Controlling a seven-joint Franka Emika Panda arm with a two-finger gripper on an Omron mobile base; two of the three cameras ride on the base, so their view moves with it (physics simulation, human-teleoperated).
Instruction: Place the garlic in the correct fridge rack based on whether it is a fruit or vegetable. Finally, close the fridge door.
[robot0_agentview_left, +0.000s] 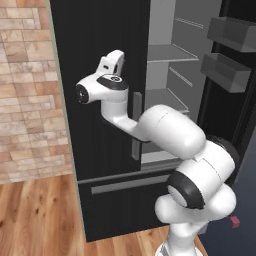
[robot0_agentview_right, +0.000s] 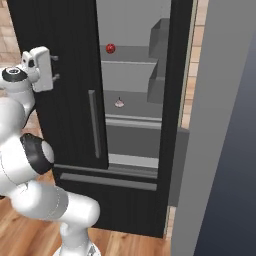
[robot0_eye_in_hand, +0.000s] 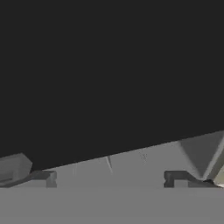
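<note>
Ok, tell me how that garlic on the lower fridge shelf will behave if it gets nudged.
The garlic is a small rounded bulb with a pointed top, so it would likely wobble or roll rather than slide. It looks light for its size, so a slight bump could shift it. It sits on the flat fridge rack, whose raised front lip should probably stop it rolling out.

Tiny whitish-pink garlic upright on the lower pale-grey fridge rack; glossy black fridge door open.

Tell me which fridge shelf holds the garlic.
The lower shelf, the wide one with the thick front lip: the garlic sits on it. The thinner upper shelf holds the red fruit.
</note>
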